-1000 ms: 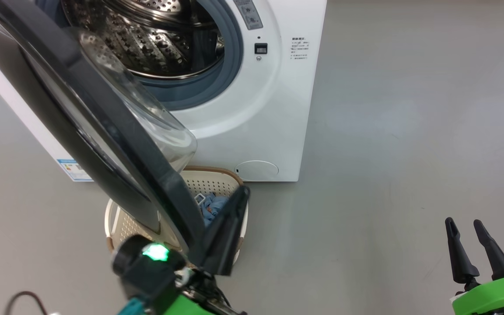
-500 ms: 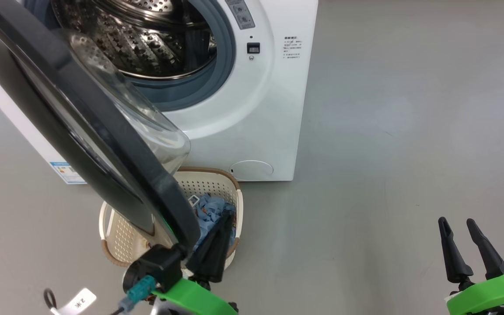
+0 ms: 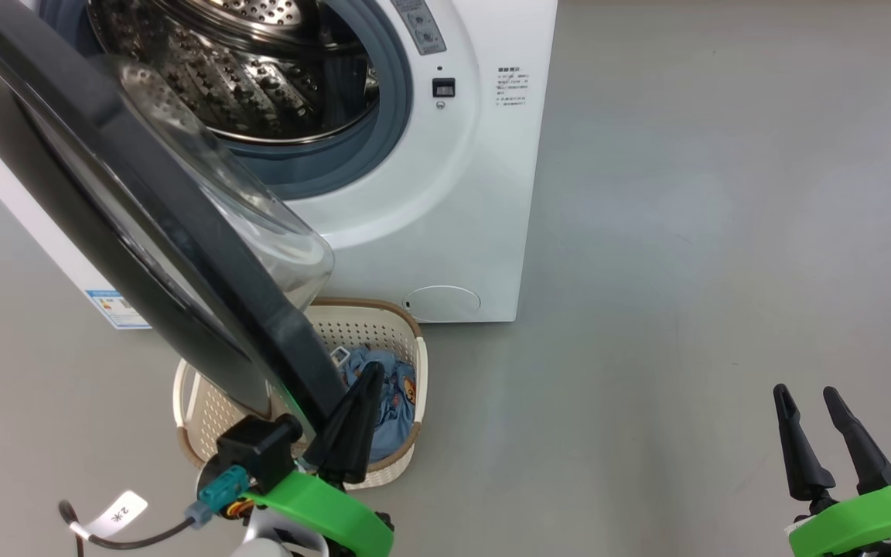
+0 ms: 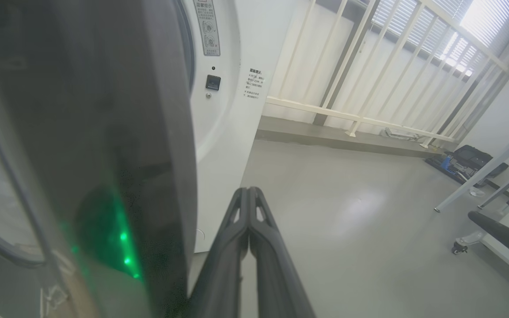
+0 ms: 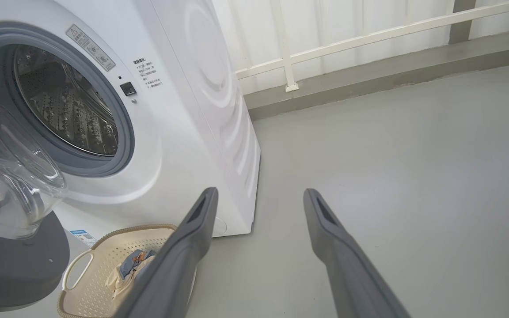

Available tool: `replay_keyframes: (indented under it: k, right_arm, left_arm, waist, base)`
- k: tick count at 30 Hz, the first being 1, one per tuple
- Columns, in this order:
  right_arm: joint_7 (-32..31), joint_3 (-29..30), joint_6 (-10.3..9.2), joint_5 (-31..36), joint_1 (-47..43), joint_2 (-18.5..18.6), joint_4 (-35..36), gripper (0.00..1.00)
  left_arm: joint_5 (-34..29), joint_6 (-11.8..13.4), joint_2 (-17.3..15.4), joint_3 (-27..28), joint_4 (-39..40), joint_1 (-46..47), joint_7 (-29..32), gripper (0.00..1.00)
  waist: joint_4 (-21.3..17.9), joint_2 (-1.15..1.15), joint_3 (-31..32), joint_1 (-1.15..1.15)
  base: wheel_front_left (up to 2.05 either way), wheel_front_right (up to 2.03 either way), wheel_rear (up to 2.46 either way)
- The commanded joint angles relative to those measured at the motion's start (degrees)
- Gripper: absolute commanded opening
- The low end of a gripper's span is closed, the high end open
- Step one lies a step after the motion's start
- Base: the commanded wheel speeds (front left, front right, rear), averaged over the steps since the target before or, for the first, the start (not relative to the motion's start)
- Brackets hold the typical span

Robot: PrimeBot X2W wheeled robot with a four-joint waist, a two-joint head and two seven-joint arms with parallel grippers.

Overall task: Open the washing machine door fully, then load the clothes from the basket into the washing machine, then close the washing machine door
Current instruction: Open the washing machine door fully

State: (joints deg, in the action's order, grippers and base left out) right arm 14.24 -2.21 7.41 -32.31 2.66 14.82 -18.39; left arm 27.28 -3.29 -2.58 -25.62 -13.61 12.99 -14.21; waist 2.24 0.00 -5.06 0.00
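The left gripper (image 3: 369,379), jaws together, has sunk lower beside the washing machine door (image 3: 175,224); the right gripper (image 3: 807,396) keeps its jaws apart.

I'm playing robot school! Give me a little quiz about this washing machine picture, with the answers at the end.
1. True or false: the washing machine door is shut.
2. Pick one. Where are the clothes? A) in the drum B) in the basket C) on the floor
3. Fill the gap: the right gripper is open, but the left gripper is ____.

Key: 1 false; 2 B; 3 shut.
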Motion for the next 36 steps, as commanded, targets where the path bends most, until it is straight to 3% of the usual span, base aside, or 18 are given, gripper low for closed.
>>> replay_keyframes:
  k: [1, 20, 36]
  right_arm:
    - [0.8, -1.1, 0.08, 0.2, 0.8, 1.1, 1.4, 1.0]
    - [0.8, -1.1, 0.08, 0.4, 1.0, 1.4, 2.0, 1.0]
    - [0.8, -0.8, 0.08, 0.5, 1.0, 2.1, 2.1, 1.0]
  left_arm:
    - [0.5, 0.0, -0.3, 2.3, 0.8, 2.1, -0.7, 0.0]
    - [-0.7, -0.5, -0.3, 7.0, 2.5, -0.7, -0.8, 0.0]
    - [-1.1, -0.2, -0.3, 8.6, 5.1, -3.0, -0.8, 0.0]
  waist:
    - [0.1, 0.0, 0.0, 0.0]
    - [2.5, 0.0, -0.7, 0.0]
    - [6.9, 0.0, -0.8, 0.0]
  base:
    - [0.0, 0.0, 0.0]
    - [0.0, 0.0, 0.0]
    - [0.0, 0.0, 0.0]
